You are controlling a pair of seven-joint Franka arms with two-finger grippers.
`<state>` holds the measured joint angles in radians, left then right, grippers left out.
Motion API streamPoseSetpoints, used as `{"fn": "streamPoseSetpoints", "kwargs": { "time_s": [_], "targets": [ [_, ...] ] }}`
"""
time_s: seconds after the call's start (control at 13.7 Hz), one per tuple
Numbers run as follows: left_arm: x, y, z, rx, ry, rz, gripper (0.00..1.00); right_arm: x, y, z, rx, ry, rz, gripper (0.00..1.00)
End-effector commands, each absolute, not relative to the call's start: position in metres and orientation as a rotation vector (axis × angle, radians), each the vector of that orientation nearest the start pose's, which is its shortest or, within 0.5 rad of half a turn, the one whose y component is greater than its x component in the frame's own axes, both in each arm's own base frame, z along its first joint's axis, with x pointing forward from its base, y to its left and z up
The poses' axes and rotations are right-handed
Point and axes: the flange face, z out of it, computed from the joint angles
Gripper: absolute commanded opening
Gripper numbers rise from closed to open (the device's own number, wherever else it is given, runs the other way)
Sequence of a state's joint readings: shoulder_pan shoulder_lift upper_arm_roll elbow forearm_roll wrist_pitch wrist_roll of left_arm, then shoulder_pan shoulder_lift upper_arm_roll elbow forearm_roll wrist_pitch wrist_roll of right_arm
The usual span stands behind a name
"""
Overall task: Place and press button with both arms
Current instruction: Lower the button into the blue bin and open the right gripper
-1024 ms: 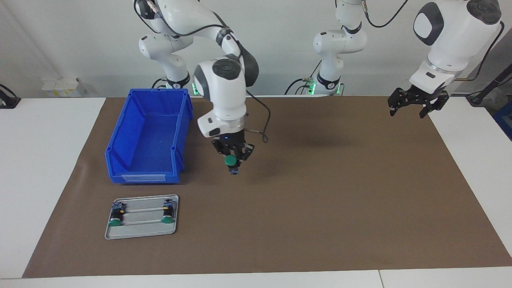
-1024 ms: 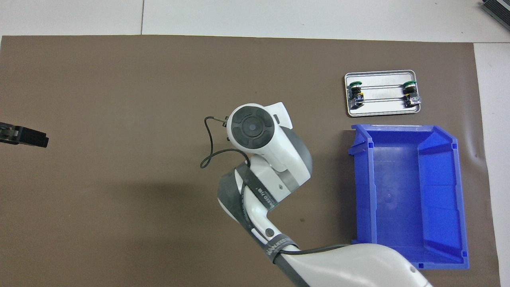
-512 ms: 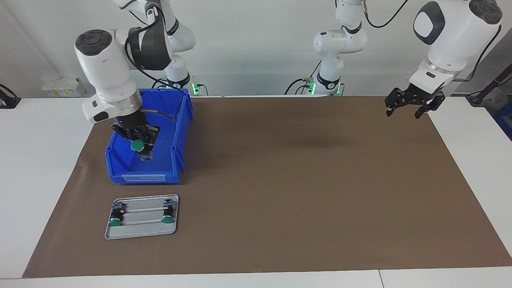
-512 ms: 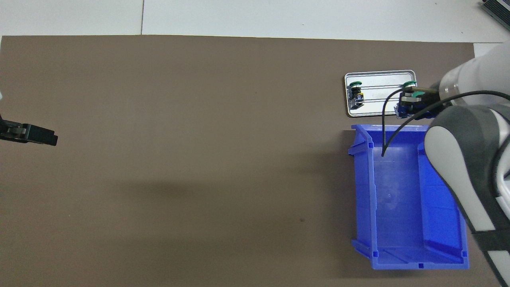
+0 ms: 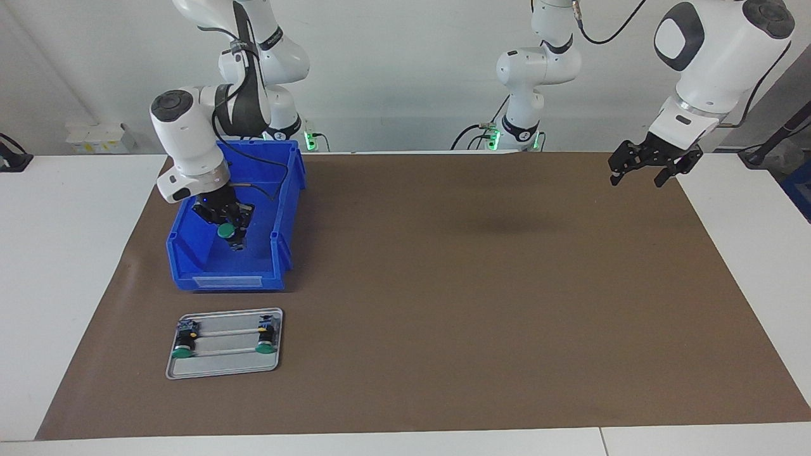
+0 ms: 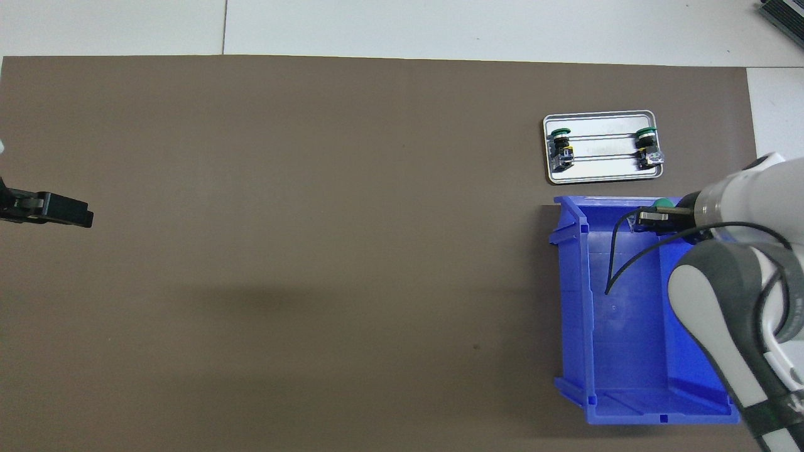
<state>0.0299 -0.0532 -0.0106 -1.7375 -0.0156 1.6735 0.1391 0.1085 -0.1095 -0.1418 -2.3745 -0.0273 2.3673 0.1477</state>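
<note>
My right gripper (image 5: 229,235) is shut on a button (image 5: 224,231) with a round green cap and a black body. It holds the button high inside the blue bin (image 5: 228,281), at the end of the bin farther from the robots. The button is clear of the bin floor. From overhead the right gripper (image 6: 653,216) shows just inside the bin (image 6: 568,301) wall, with a sliver of the button's green cap (image 6: 661,202) beside it. My left gripper (image 5: 637,175) hangs open and empty over the brown mat's edge at the left arm's end; overhead, only the left gripper's tip (image 6: 50,210) shows.
A small metal tray (image 5: 223,370) lies on the brown mat (image 5: 475,285), farther from the robots than the bin. Two more green-capped buttons (image 5: 182,347) (image 5: 266,342) lie in it. From overhead, the tray (image 6: 602,177) sits close to the bin.
My right arm carried the button from over the middle of the mat to the blue bin and lowered it inside. The left gripper barely shifted and stayed open.
</note>
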Motion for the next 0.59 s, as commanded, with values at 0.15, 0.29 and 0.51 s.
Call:
{"fn": "streamPoseSetpoints", "kwargs": {
  "time_s": [0.15,0.29,0.51],
  "targets": [
    [0.534,0.007,0.586,-3.159,0.192,0.009,1.0,0.472,-0.022,0.34,-3.128,0.226,-0.209,0.0],
    [0.534,0.008,0.586,-3.157,0.195,0.005,1.0,0.473,-0.028,0.332,-3.131,0.24,-0.197,0.0],
    [0.534,0.008,0.586,-3.156,0.197,0.005,1.0,0.474,-0.031,0.324,-3.132,0.254,-0.193,0.36]
  ]
}}
